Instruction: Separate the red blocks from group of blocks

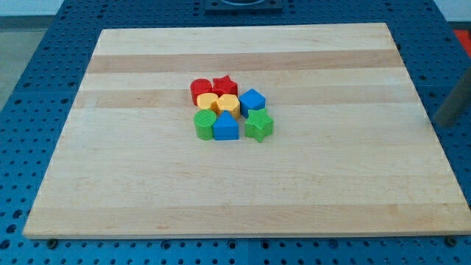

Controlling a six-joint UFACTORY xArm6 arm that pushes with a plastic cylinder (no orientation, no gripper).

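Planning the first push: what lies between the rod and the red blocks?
In the camera view, bare board lies between my tip and the red star; the blue block sits just below that line.

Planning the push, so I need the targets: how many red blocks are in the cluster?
2: a red round block at the cluster's top left corner, and a red star block beside it, toward the view's right. None seems hidden.

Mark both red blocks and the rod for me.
red cylinder (199, 90), camera view, top face.
red star block (225, 85), camera view, top face.
rod (450, 109), camera view, blurred shaft at the view's right edge; my tip is not clear.
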